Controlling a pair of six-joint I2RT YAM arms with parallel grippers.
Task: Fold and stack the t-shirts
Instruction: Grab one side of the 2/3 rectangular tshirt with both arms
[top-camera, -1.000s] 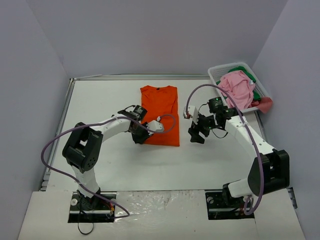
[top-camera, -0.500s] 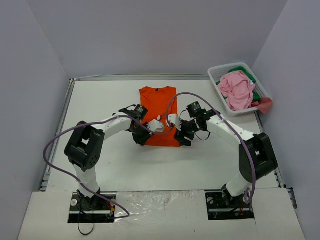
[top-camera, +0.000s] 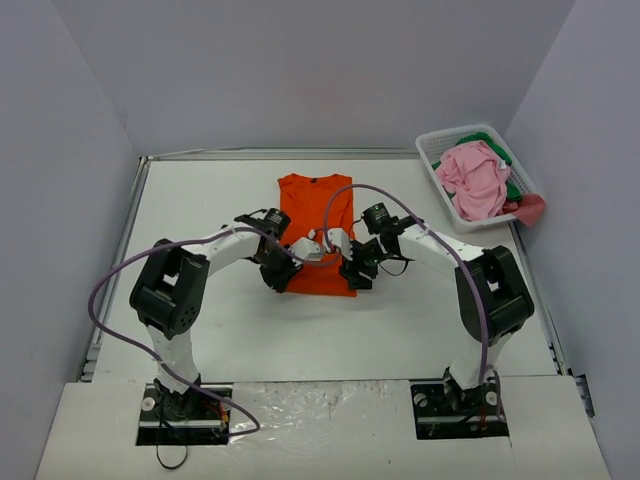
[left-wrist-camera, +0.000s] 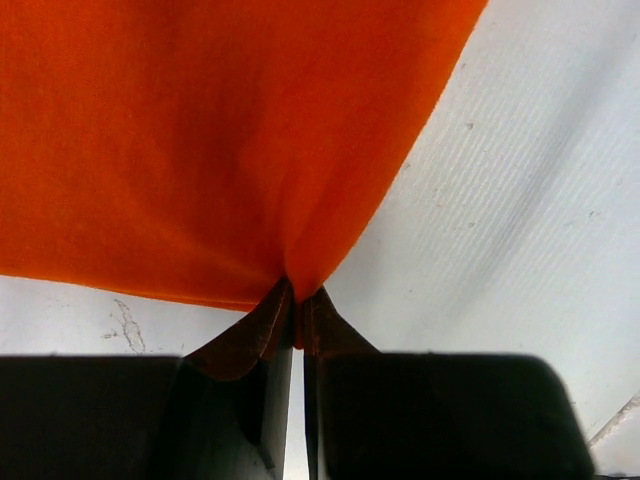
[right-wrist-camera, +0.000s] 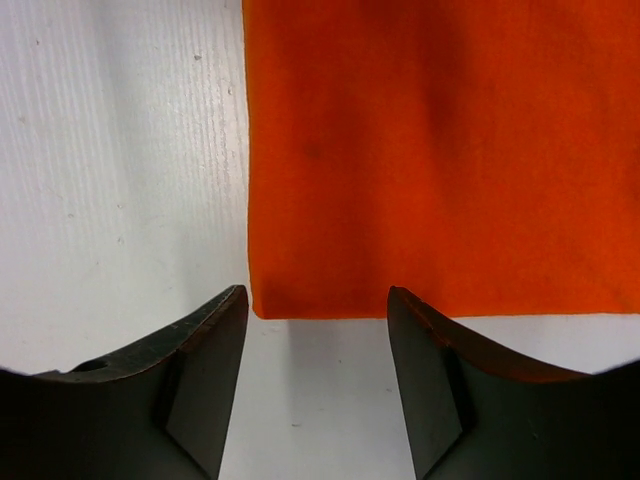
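Observation:
A bright orange t-shirt lies on the white table as a long narrow rectangle, collar at the far end. My left gripper is shut on its near left corner, and the cloth bunches to a point between the fingertips. My right gripper stands open at the near right corner. In the right wrist view its fingers straddle the hem of the orange t-shirt without touching it, the gripper just above the table. A pink t-shirt and a green one are heaped in the basket.
The white slotted basket stands at the far right against the wall. A raised rail borders the table's left side. Purple cables loop from both arms over the shirt's near end.
The right arm has swung left from beside the shirt to its near right corner, and its jaws have narrowed a little. The left gripper has kept its hold on the near left corner.

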